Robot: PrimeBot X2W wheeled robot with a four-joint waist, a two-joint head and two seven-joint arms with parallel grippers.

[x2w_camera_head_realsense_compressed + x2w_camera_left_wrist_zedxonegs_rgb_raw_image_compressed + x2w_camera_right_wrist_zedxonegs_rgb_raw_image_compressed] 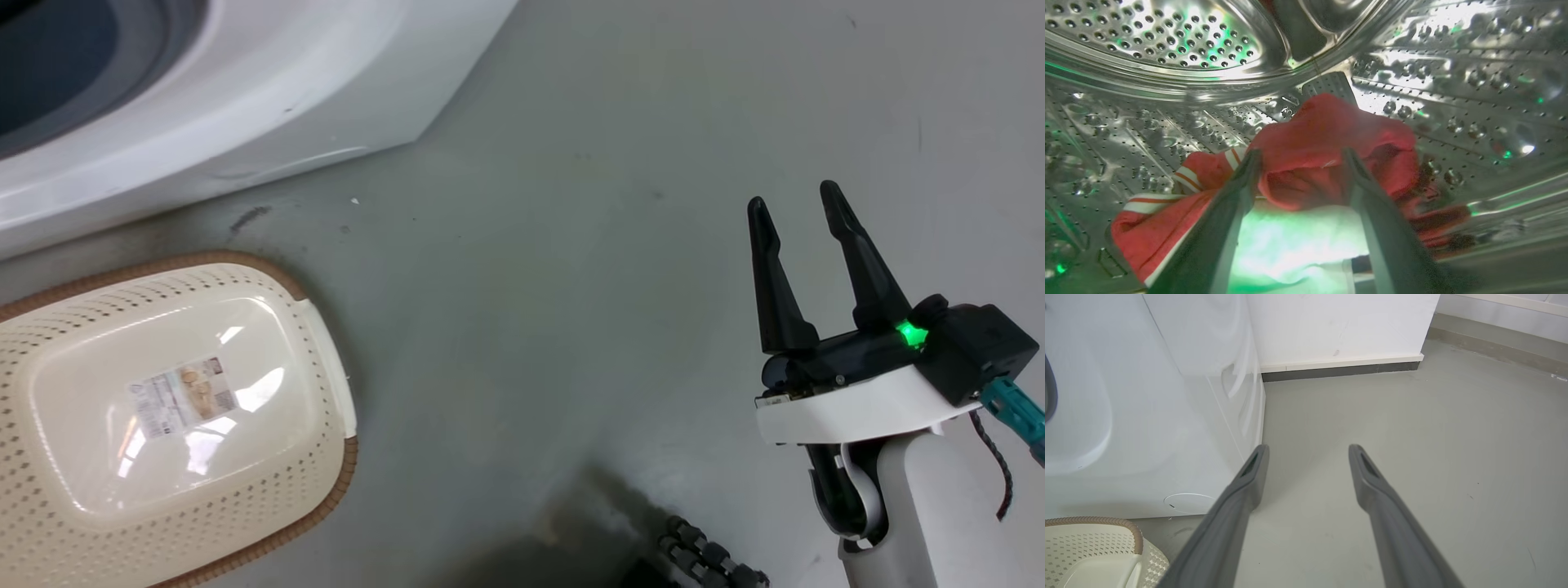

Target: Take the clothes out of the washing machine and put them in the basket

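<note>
Reaches the left gripper point(1301, 153) into the perforated steel drum point(1167, 36) of the large white front-loading washing machine point(245, 106) at the far left, two long dark fingers point(1229, 212) spread apart and clamped on nothing, tips astride the crumpled heap of soft red fabric clothes with white panels and thin stripes point(1327, 126) low in the drum. For a sound grip: push slightly deeper until a thick red fold sits between them, close firmly, draw straight back slowly, mind any trailing ends. Holds the right gripper point(794, 196) idle, fingers likewise apart, over bare grey floor point(571, 245) at the near right. Then carry the load to the low cream-white perforated plastic basket with brown woven-look rim point(351, 469), empty, near left, just before the machine.
</note>
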